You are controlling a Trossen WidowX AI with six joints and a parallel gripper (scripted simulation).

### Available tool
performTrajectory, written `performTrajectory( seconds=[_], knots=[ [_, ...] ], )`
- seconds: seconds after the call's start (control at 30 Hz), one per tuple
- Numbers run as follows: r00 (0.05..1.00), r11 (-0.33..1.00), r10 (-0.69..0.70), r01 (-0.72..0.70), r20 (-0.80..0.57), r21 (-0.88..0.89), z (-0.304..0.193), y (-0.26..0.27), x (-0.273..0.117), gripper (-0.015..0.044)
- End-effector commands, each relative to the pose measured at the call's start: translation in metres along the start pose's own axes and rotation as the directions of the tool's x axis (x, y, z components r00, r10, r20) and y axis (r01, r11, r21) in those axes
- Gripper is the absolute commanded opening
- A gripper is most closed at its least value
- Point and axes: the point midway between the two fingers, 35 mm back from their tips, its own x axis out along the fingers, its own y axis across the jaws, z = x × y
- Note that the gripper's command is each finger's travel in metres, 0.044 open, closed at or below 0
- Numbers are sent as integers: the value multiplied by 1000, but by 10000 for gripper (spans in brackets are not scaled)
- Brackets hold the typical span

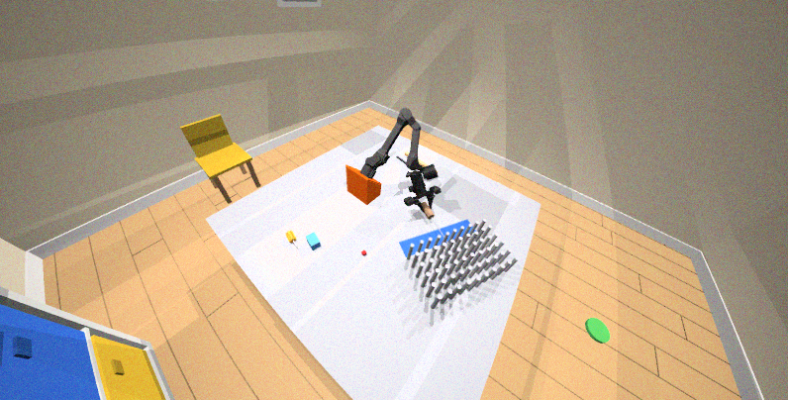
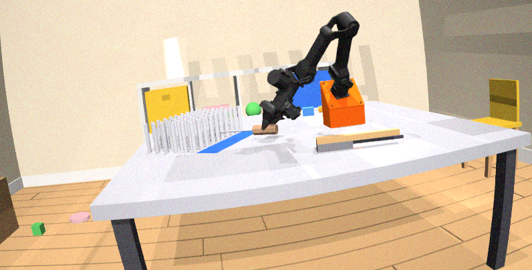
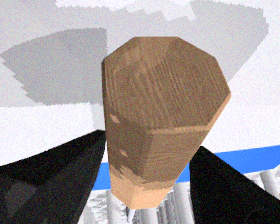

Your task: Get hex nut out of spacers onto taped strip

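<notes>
Could topple metal spacers at left by swinging the thin shaft sideways above the blue strip, or miss the hex nut, hidden from view, by twisting the wooden handle pinched in the end effector.

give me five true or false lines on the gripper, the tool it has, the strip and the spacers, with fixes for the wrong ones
1. The black gripper is shut on a wooden tool handle. True.
2. The blue taped strip lies under the orange base. False: it lies along the front of the spacers.
3. The grey metal spacers are standing. True.
4. The handle's thin metal shaft points away from the spacers. False: it points toward them.
5. The handle is round-ended. False: its end is flat and many-sided.
</notes>
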Motion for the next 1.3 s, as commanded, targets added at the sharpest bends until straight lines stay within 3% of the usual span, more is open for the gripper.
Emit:
performTrajectory(
  seconds=[0.0, 1.27],
  knots=[
    [1000, 1000, -12, 12, -8, -6, -6, -4, 1, 0],
    [1000, 1000, -11, 11, -10, -9, -25, -5, 13, 0]
  ],
)
